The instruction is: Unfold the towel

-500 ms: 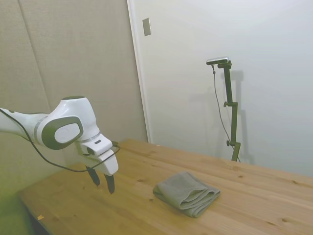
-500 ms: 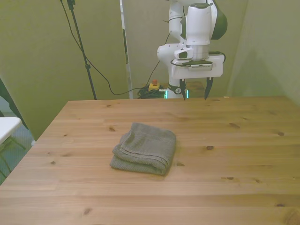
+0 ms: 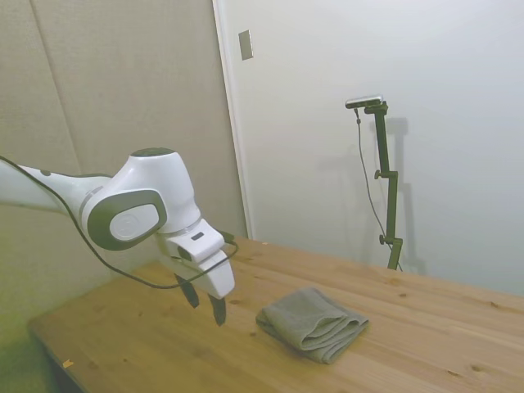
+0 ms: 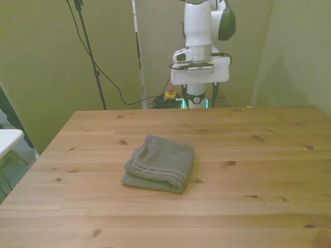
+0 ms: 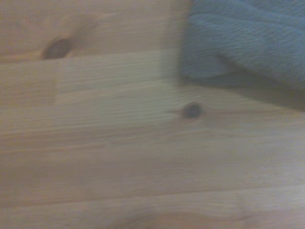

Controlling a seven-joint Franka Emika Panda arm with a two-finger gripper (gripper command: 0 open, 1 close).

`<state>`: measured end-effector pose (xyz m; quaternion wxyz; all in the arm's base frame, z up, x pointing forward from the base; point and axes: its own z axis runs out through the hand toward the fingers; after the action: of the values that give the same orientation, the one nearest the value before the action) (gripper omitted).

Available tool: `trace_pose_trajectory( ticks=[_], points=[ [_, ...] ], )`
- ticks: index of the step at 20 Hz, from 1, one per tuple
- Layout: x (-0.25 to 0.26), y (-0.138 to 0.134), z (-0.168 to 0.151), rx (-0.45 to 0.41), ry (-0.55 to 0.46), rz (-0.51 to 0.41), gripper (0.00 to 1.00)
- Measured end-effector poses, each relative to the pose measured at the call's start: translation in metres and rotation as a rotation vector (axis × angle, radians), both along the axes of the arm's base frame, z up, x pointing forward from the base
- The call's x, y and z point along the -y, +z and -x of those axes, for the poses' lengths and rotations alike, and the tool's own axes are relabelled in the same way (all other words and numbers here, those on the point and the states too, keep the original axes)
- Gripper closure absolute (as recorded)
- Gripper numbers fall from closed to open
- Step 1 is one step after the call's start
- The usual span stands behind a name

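The desk carries the towel, folded into a thick bundle near its middle, with layered edges turned toward the front view's left. The gripper is held above bare wood just beside it, its fingers spread apart and empty.

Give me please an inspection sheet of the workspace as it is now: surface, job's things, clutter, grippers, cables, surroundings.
Surface: wooden table, bare planks with dark knots.
Job's things: towel, grey-brown, folded in layers, lying flat near the table's middle.
Clutter: nothing seen.
Grippers: gripper open, fingers pointing down, in the air beside the towel, not touching it.
Cables: black cable looping along the arm; another black cable hanging behind the table.
Surroundings: plain walls; small plate high on the wall; red button by the robot's base behind.
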<state>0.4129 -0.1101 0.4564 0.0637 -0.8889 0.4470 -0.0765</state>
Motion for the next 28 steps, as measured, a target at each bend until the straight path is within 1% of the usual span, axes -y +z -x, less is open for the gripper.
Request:
trace_pose_trajectory(
  ticks=[3, 5, 7, 11, 16, 18, 21, 24, 28],
  points=[
    [0.051, -0.003, 0.001, 0.029, -0.037, -0.065, 0.0],
    [0.082, -0.011, 0.001, 0.064, -0.07, -0.112, 0.0],
    [0.106, -0.02, 0.001, 0.1, -0.098, -0.14, 0.0],
    [0.125, -0.039, -0.003, 0.178, -0.126, -0.208, 0.0],
    [0.143, -0.052, -0.003, 0.278, -0.138, -0.252, 0.0],
    [0.147, -0.059, -0.003, 0.293, -0.145, -0.273, 0.0],
    [0.163, -0.068, 0.003, 0.294, -0.17, -0.273, 0.0],
    [0.187, -0.069, 0.013, 0.3, -0.208, -0.257, 0.0],
    [0.206, -0.071, 0.016, 0.309, -0.224, -0.241, 0.0]
  ],
)
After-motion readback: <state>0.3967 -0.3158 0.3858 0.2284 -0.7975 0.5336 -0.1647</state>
